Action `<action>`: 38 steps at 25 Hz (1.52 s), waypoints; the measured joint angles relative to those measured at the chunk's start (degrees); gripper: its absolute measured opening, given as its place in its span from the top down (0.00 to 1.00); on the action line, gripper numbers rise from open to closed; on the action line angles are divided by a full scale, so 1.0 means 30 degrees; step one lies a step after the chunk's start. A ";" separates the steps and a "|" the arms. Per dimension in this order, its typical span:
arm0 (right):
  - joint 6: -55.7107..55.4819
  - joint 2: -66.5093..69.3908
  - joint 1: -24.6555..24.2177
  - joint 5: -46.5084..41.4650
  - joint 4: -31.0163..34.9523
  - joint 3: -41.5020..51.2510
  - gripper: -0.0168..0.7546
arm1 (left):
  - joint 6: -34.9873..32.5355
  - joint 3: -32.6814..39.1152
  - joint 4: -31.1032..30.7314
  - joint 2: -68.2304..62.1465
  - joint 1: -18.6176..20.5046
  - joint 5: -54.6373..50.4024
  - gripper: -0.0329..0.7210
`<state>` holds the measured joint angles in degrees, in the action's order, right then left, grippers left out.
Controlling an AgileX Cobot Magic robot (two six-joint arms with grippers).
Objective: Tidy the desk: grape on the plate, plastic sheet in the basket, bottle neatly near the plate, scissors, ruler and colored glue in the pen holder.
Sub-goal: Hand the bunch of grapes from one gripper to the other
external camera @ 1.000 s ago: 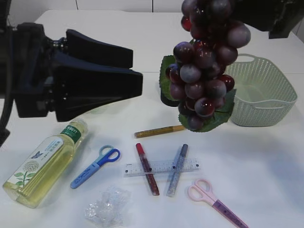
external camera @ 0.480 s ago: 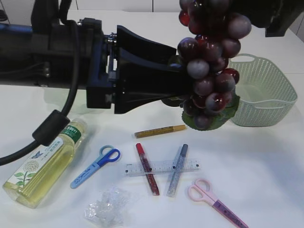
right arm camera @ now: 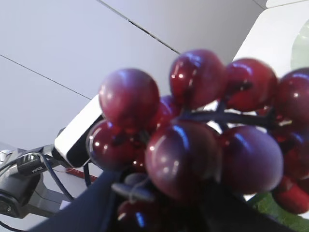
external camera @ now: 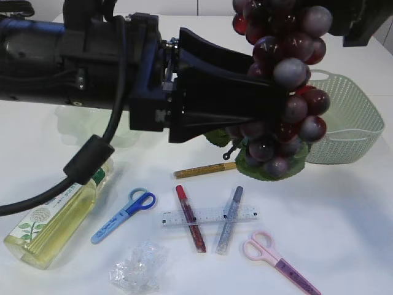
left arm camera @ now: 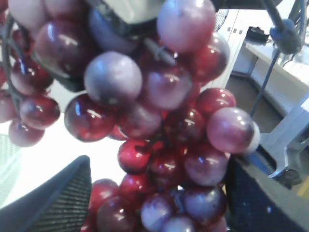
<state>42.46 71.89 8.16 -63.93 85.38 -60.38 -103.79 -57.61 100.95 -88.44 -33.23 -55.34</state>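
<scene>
Left arm partly hides plate; left hand (external camera: pixel 270 114) blocks view.

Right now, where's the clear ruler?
Exterior view, front centre of the table: the ruler lies flat across the red glue pen and silver glue pen, between both scissors.

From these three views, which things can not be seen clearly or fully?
- Plate, exterior view: partly hidden behind the left arm and its cable.
- Right gripper, exterior view: cut off by the top edge; in its wrist view the grapes block it.
- Bottle, exterior view: its cap is hidden by the left arm's cable.
- Pen holder: in no view.
- Pink scissors: blade tips cut off by the bottom edge.
</scene>
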 joint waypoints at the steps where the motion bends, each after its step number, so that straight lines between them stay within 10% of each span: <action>1: 0.0083 0.0000 0.0000 0.0000 0.0000 0.0000 0.64 | 0.0434 0.0000 0.0000 0.0000 0.0000 -0.0098 0.11; 38: 0.1738 0.0000 0.0000 0.0537 -0.0871 0.0000 0.64 | 0.3292 -0.0954 -0.0061 -0.1548 0.0000 0.0344 0.11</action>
<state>47.67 71.89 8.16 -62.32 82.77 -60.38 -93.91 -60.47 100.77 -93.09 -33.23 -54.31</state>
